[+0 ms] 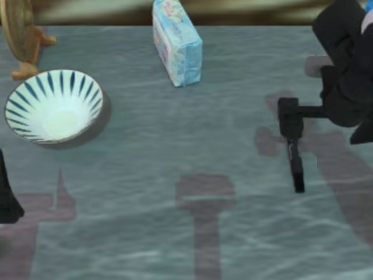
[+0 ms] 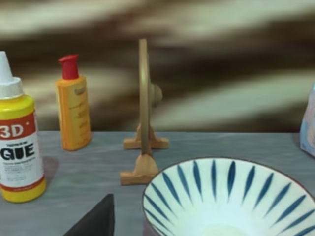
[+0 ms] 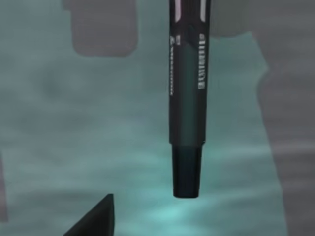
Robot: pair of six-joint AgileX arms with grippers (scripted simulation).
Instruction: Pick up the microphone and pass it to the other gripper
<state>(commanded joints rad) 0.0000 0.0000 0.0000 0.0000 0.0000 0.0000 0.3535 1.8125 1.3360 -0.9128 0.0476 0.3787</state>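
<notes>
The microphone (image 1: 296, 166) lies flat on the table at the right, its black stick handle pointing toward the front edge. My right gripper (image 1: 289, 119) hovers over its far end and hides the mesh head from above. In the right wrist view the handle (image 3: 187, 98) runs down to a blunt black end, with the head out of frame. One dark fingertip (image 3: 96, 219) shows well to the side of the handle, not touching it; the gripper is open. The left gripper (image 1: 7, 201) is parked at the table's left edge, open and holding nothing.
A white bowl with blue stripes (image 1: 53, 106) stands at the left. A round wooden stand (image 1: 23, 35) is behind it, and a pale blue tissue pack (image 1: 176, 42) sits at the back centre. A yellow glue bottle (image 2: 17, 142) and an orange bottle (image 2: 73, 105) show in the left wrist view.
</notes>
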